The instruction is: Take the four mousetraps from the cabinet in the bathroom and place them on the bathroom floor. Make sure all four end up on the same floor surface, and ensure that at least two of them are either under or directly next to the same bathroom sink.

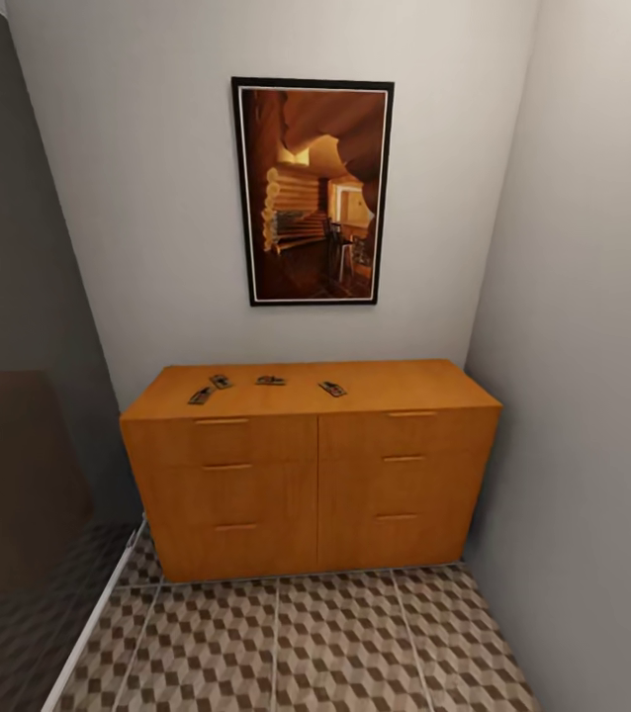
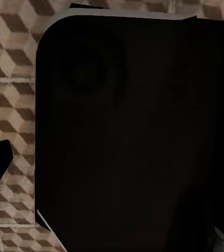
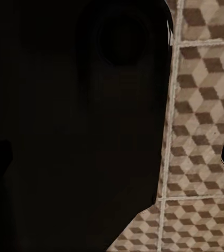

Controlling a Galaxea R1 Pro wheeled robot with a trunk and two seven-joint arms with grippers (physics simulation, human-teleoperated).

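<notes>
From my head camera, the cabinet [image 1: 311,475] stands ahead of me against the far wall, under a framed picture [image 1: 313,192]. All four mousetraps lie on its top, around the middle of its depth: the leftmost mousetrap [image 1: 201,396], a second mousetrap [image 1: 222,381] just beside it, a third mousetrap [image 1: 270,380] near the middle, and the fourth mousetrap [image 1: 331,389] further right. The bathroom floor [image 1: 296,648] stretches between me and the cabinet's base. None of the traps has been taken yet, so I judge I am at the approach step.

My left wrist camera looks down at cube-patterned tile [image 2: 9,94] past a large dark part of my own body [image 2: 133,131]. A dark tip shows at one edge, but I cannot tell whether my left pincer is open or closed.

My right wrist camera shows much the same: tile [image 3: 201,131] beside a dark mass [image 3: 75,126]. I cannot tell that pincer's state either.

Next, I judge I must roll closer, raise an arm above the cabinet top, and descend on one trap.
</notes>
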